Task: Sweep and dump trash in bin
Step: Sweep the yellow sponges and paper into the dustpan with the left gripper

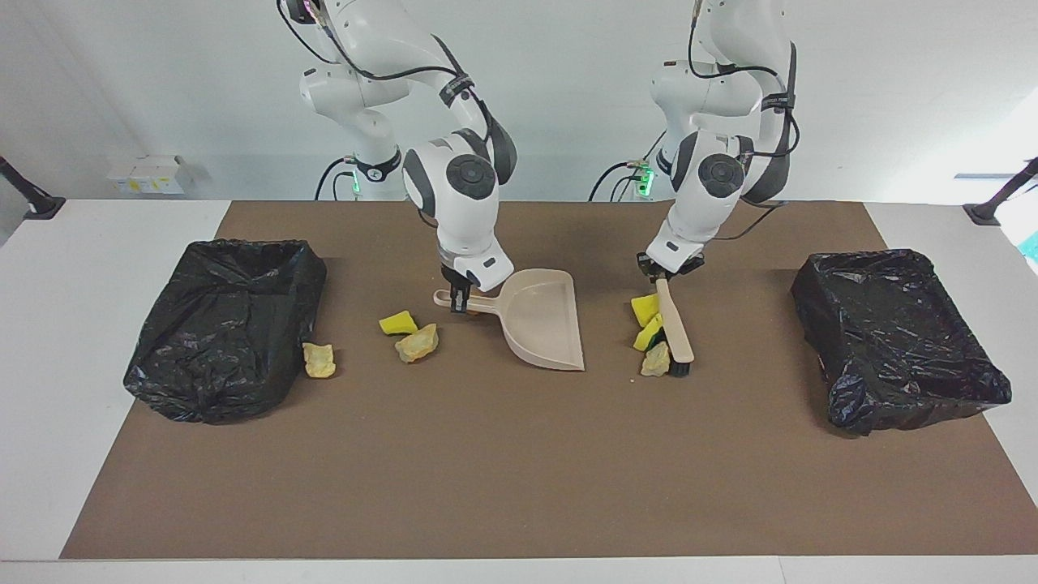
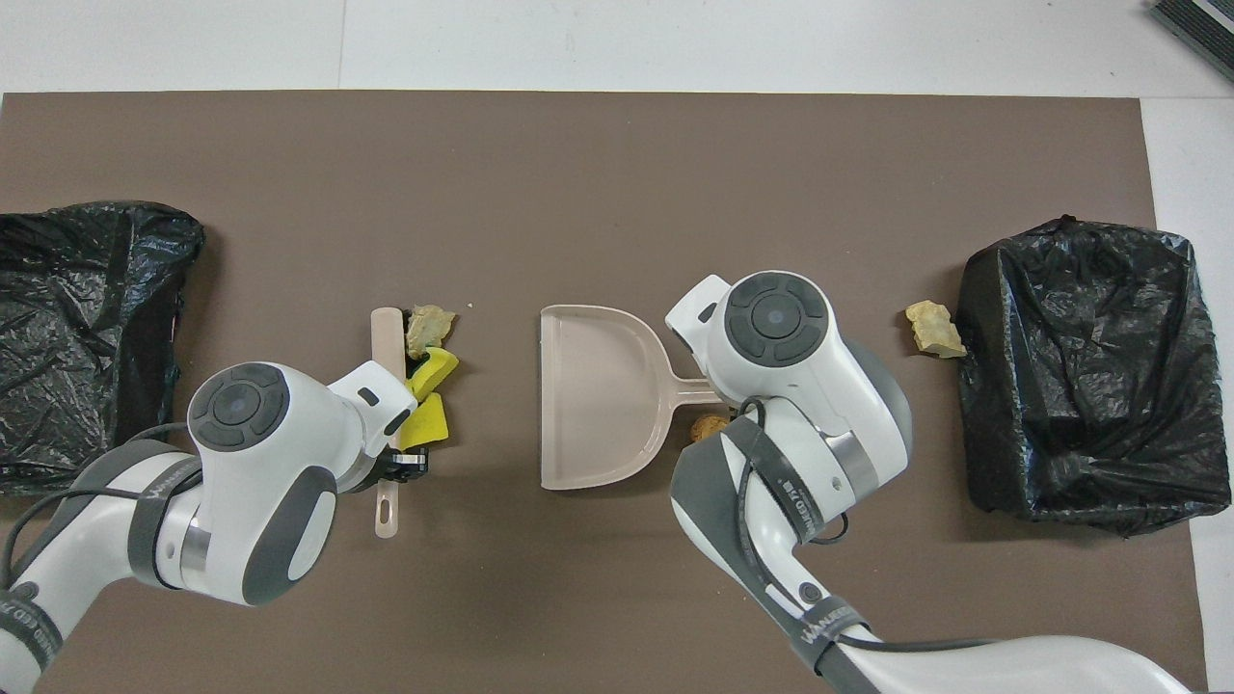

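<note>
The left hand, clamped on the brush, had three trash lumps against it, the open-mouthed dustpan beside them in the right hand, clamped on its handle.

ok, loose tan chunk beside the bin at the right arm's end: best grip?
Take the tan chunk across its narrow middle, straight down from above. It lies flat on the mat, close beside the black bin, so a sideways approach would likely snag the bag. Set the fingers parallel to the bin wall.

A black band on the right arm carries white lettering, too small to read.
</note>
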`<action>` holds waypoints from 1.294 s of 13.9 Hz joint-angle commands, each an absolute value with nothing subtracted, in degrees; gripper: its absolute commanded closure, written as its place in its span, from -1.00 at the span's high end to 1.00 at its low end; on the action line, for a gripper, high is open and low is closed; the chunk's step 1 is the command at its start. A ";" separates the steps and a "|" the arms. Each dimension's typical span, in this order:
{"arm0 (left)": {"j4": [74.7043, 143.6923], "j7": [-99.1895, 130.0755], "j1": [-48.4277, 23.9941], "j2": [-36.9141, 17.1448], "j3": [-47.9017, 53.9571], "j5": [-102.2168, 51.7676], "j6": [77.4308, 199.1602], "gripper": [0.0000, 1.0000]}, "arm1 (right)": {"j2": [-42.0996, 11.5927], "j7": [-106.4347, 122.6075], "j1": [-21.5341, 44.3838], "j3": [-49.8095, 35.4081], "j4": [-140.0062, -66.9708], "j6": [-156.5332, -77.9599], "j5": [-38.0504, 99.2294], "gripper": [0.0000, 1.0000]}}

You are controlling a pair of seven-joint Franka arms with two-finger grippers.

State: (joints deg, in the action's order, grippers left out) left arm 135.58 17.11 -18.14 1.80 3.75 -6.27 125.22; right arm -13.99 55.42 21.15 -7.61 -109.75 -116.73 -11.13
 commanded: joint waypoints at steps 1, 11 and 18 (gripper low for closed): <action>133.25 17.23 -21.43 -0.70 3.16 -9.04 125.59 -1.00 | -13.36 54.84 20.92 -7.73 -110.39 -116.01 -13.18 -1.00; 131.13 16.96 -36.63 -0.27 3.34 -14.24 125.95 -1.00 | -13.36 54.84 20.92 -7.73 -110.39 -115.93 -13.18 -1.00; 128.76 20.04 -41.84 0.26 3.08 -17.93 123.32 -1.00 | -13.36 54.84 20.83 -7.73 -110.39 -115.93 -13.18 -1.00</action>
State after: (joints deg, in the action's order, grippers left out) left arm 129.70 19.57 -41.75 0.00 4.26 -17.01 125.16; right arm -13.99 55.42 21.15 -7.57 -109.75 -116.63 -11.47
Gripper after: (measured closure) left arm 0.740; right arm 0.674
